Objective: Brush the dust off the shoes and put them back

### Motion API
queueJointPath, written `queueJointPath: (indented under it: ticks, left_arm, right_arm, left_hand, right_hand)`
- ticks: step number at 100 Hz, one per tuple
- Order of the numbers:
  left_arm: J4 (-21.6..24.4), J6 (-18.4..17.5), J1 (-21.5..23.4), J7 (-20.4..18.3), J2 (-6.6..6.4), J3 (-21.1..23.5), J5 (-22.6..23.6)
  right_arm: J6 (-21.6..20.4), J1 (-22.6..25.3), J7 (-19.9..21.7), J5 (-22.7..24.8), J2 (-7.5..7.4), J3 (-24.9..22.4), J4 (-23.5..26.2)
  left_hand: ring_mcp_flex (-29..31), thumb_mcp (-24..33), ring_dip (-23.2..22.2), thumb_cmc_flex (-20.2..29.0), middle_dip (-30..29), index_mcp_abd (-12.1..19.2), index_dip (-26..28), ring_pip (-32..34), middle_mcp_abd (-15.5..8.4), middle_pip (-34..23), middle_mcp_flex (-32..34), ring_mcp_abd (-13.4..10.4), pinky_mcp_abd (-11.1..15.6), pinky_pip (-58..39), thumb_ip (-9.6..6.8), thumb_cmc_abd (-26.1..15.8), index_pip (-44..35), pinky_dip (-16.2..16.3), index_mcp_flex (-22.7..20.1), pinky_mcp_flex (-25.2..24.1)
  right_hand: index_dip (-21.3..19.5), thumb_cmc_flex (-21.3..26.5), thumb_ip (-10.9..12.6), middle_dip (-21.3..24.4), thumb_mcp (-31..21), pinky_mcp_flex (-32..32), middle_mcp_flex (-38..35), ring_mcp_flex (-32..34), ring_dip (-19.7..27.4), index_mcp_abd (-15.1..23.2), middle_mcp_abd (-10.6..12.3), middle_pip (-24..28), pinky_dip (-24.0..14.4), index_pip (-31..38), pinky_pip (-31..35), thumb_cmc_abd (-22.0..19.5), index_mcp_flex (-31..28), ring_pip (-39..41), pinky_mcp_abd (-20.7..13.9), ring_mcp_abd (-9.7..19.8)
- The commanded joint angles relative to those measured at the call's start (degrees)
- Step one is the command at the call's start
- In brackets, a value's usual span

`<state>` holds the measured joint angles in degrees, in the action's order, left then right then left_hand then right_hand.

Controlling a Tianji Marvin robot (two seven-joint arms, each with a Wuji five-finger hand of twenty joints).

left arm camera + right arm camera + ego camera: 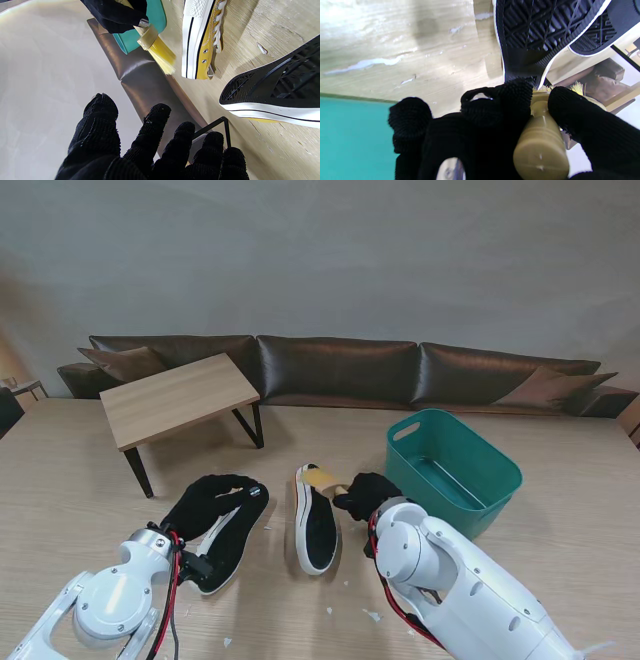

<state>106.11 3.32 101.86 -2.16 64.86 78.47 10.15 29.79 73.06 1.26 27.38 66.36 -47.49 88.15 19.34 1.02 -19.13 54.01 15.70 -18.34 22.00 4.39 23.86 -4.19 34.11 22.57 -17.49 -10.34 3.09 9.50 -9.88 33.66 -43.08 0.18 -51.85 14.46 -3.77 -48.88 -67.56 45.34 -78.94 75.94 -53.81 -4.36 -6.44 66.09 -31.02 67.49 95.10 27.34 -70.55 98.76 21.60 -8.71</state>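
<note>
Nearest to me, the two white arms rise from the bottom corners of the stand's view, each ending in a black-gloved hand. The left hand (205,498) reaches over the left shoe (228,538), which lies tipped on its side with its black sole showing. Its fingers (155,130) are spread apart and hold nothing in the wrist view, though whether they touch the shoe I cannot tell.

Just to the right, the second shoe (317,520) also lies on its side on the wooden surface (80,480), black sole up, with its yellow canvas and white laces visible from the left wrist. Small pale scraps (372,615) dot the surface nearer to me.

The right hand (366,492) sits at the far end of that shoe, fingers (517,100) wrapped tightly around the tan handle of a brush (540,142); its yellow bristles (162,56) point toward the shoe's edge, very near it.

Farther right stands a green basket (455,470). Farther left is a low wooden table (175,398) on dark legs, and behind everything a dark brown sofa (340,370) runs along a grey wall.
</note>
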Motion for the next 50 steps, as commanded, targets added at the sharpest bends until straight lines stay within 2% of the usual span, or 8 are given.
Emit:
queueJointPath:
  ticks: [1,39,50]
  left_arm:
    - [0.05,0.23,0.12,-1.18,0.04,-0.04,-0.2]
    - [-0.04,-0.02,0.23,-1.12,0.03,0.14,0.05]
    - [-0.1,-0.04,0.2,-1.23,0.01,0.16,0.02]
  right_arm:
    - [-1.04,1.23,1.55,0.08,-0.14,0.35,0.15]
    - [-5.5,7.17,4.65,2.37,-2.17,-2.2,3.97]
    - [-6.48,9.67,4.31,2.23,-2.33,-3.74,5.09]
  left_hand:
    - [-3.16,-1.09,-0.43,1.47,0.43,0.0,0.08,-0.31,0.17,0.08,0.55,0.46,1.36,1.44,-1.76,-2.36,0.21,0.05,-0.4,-1.23]
    - [-3.17,-1.11,-0.44,1.46,0.42,-0.08,0.07,-0.32,0.16,0.12,0.48,0.51,1.34,1.45,-1.76,-2.42,0.23,0.08,-0.34,-1.28]
    - [-3.19,-1.08,-0.44,1.52,0.43,-0.08,0.07,-0.33,0.27,0.08,0.56,0.47,1.33,1.44,-1.77,-2.42,0.23,0.08,-0.33,-1.25]
  right_hand:
    - [-0.22,3.45,0.29,0.26,-5.37,19.03,-4.2,-0.9,0.35,-4.75,-3.95,1.61,0.63,2.31,2.92,-4.19,-6.38,2.03,2.16,5.66]
    - [-0.25,3.39,0.33,0.26,-5.07,19.04,-4.18,-0.91,0.41,-4.51,-3.71,1.55,0.7,2.23,2.86,-4.5,-6.3,1.88,1.77,5.8]
    - [-0.27,3.44,0.39,0.25,-5.17,19.04,-4.2,-0.89,0.45,-4.64,-3.89,1.54,0.74,2.23,2.84,-4.3,-6.37,1.79,1.72,5.77]
